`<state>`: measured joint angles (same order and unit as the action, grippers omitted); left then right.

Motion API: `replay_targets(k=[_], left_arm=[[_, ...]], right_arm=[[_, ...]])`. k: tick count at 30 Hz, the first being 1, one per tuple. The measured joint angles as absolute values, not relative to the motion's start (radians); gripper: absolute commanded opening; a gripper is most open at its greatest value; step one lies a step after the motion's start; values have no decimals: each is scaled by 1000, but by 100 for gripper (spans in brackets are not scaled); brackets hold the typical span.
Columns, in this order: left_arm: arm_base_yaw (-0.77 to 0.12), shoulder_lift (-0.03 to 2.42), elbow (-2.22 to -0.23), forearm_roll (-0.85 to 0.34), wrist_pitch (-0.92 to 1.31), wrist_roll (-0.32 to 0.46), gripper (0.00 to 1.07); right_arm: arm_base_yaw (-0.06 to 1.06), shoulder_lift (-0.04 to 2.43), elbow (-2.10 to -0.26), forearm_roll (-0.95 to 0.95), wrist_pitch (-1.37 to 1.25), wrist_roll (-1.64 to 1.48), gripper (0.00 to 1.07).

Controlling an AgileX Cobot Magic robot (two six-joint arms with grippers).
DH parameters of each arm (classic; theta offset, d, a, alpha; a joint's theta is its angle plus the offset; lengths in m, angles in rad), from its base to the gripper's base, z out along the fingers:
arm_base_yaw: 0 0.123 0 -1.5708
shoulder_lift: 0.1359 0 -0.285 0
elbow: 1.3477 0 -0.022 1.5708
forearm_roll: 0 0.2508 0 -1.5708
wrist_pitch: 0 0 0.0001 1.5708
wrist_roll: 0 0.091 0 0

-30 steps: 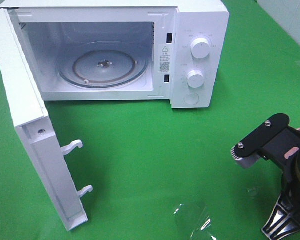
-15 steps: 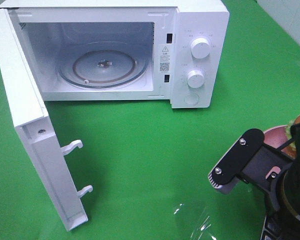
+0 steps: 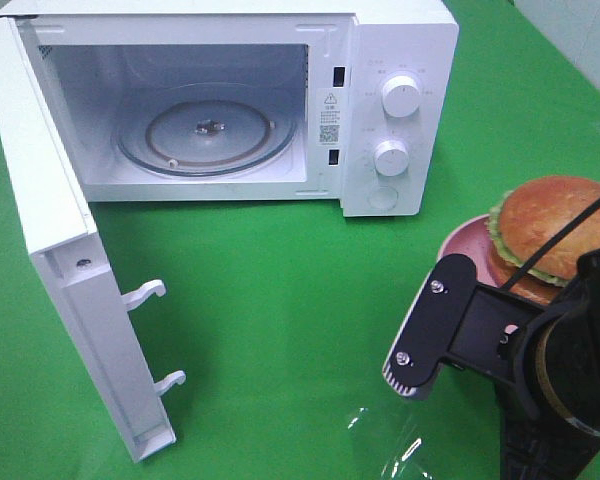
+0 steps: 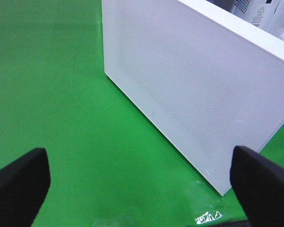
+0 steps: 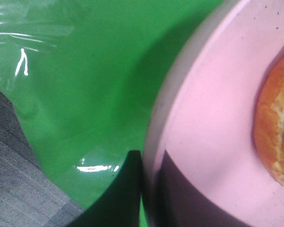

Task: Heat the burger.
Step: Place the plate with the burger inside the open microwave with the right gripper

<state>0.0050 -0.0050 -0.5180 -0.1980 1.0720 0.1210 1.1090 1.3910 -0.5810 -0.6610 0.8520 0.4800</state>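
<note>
The left gripper hangs with its black fingers spread wide and nothing between them, just outside the microwave door, which stands swung fully open on a green cloth. Behind the door, the white microwave shows a bare glass turntable in its cavity. Two round dials sit one above the other on its control panel. In front of the oven, a scrap of clear film lies on the cloth. To the right, well apart from the oven, the burger rests on a pink plate. The right gripper is pinched tight on the plate's near rim, one finger below the edge and one above, clear of the bun.
</note>
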Motion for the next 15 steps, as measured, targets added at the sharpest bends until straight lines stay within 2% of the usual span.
replay_targets(k=[6, 15], left_arm=[[5, -5, -518, -198, 1072, 121, 95], [5, -5, -518, -198, 1072, 121, 95]], right_arm=[[1109, 1391, -581, -749, 735, 370, 0], [1109, 1391, -581, -804, 695, 357, 0]])
